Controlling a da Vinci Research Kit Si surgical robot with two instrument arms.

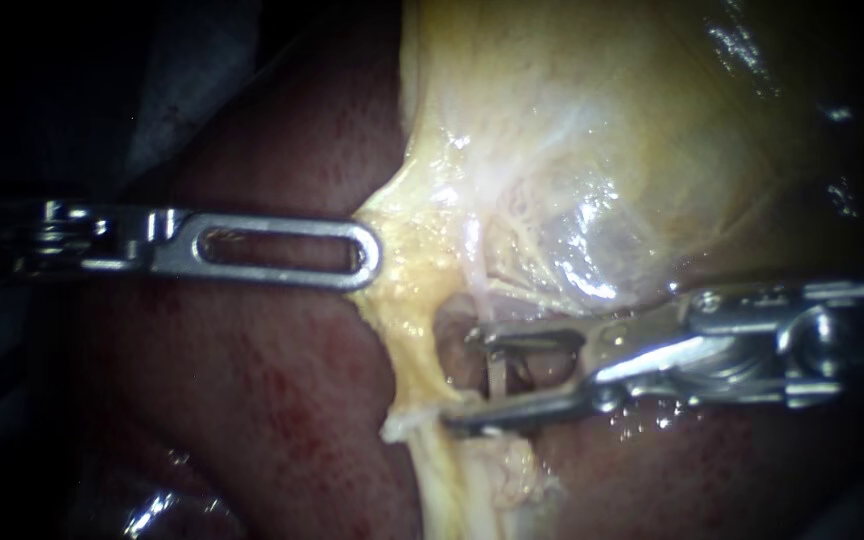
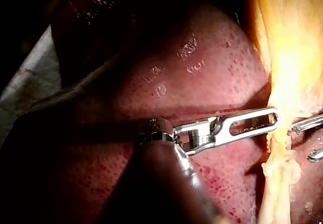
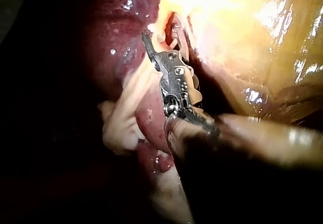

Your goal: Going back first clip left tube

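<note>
The left instrument has its jaws lying together, pinched on the edge of the yellow fatty tissue, which tents toward their tip. The liver lies beneath its shaft. Just beyond that tip, a pale tube runs down into the gap of the right instrument, whose jaws stand apart. The clip sits crosswise on the left, yellowish tube, at the tip of the lower of those jaws, with the gallbladder above them.

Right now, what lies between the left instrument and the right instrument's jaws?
In the endoscope view, a band of yellow tissue separates left instrument from right instrument.
</note>
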